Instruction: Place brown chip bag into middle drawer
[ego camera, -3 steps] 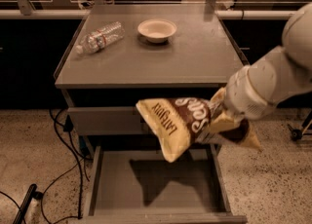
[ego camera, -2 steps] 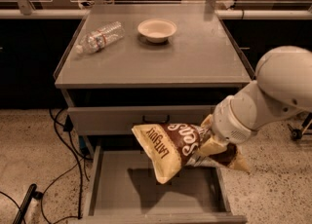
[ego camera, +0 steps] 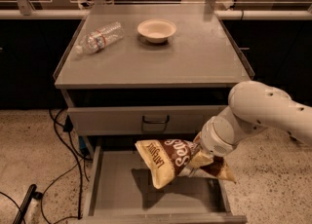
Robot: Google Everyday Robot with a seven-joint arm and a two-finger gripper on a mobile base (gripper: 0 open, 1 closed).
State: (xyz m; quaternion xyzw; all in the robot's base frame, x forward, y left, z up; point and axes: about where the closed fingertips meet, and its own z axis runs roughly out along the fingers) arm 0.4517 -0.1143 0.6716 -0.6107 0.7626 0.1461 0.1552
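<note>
The brown chip bag (ego camera: 168,160), dark brown with cream-yellow ends and white script, hangs tilted in the air over the open middle drawer (ego camera: 117,189), a shallow grey tray pulled out below the cabinet. My gripper (ego camera: 202,162) is at the bag's middle, shut on the bag, with the white arm (ego camera: 263,113) reaching in from the right. The bag casts a shadow on the drawer floor and does not touch it.
Above the open drawer is a shut drawer with a grey front and dark handle (ego camera: 155,119). On the cabinet top lie a clear water bottle (ego camera: 99,37) and a white bowl (ego camera: 156,29). Black cables (ego camera: 66,164) run on the floor at left.
The gripper with the bag has moved down and a little left, bringing the bag lower over the open drawer.
</note>
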